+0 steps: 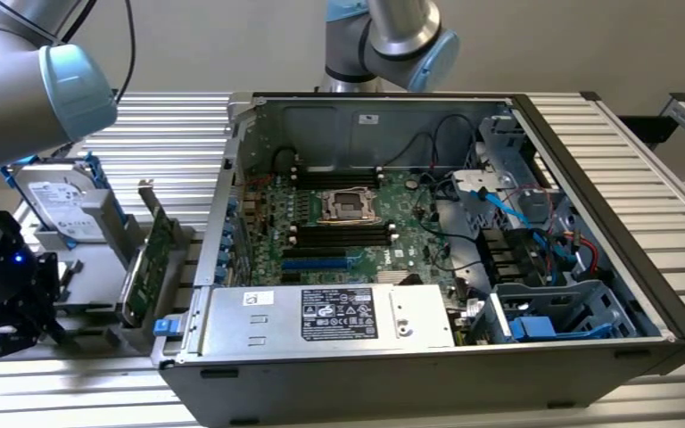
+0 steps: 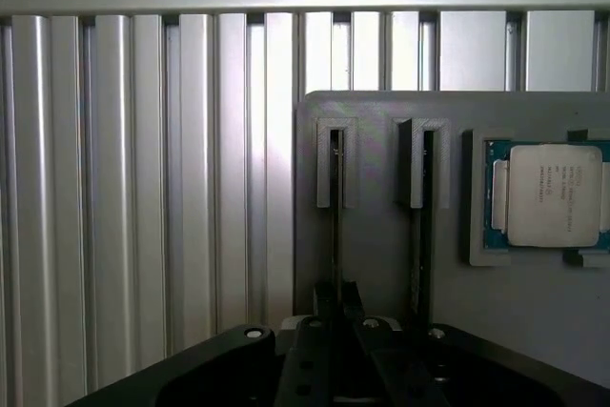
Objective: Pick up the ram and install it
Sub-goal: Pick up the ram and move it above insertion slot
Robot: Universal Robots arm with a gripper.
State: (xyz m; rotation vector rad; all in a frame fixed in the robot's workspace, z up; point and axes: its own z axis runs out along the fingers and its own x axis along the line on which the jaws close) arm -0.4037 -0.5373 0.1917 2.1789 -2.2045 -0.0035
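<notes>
The black pincer [image 1: 12,339] hangs low at the exterior view's left. It is right over a gray tray [image 1: 86,272] that sits beside the big open computer case [image 1: 355,392]. A hard drive [image 1: 63,207] and a tall green card [image 1: 152,259] stand on the tray, farther back than the pincer. Inside the case lies the green main board [image 1: 318,223].

In the wrist view the ram [image 2: 335,226] looks like a thin dark line, because it is seen from its edge. It stands up in a narrow slot of a gray holder [image 2: 376,254]. The holder has two such slots side by side, and the ram is in the one farther from the processor chip [image 2: 548,195]. The chip lies flat in its own pocket.

The pincer [image 2: 336,300] is right on the ram. Its two fingers [image 2: 352,304] sit one on each side of the thin stick, squeezed close against it. So the pincer is pinching the ram, and the ram sits in its slot. The holder rests on a ribbed metal table [image 2: 143,188].
</notes>
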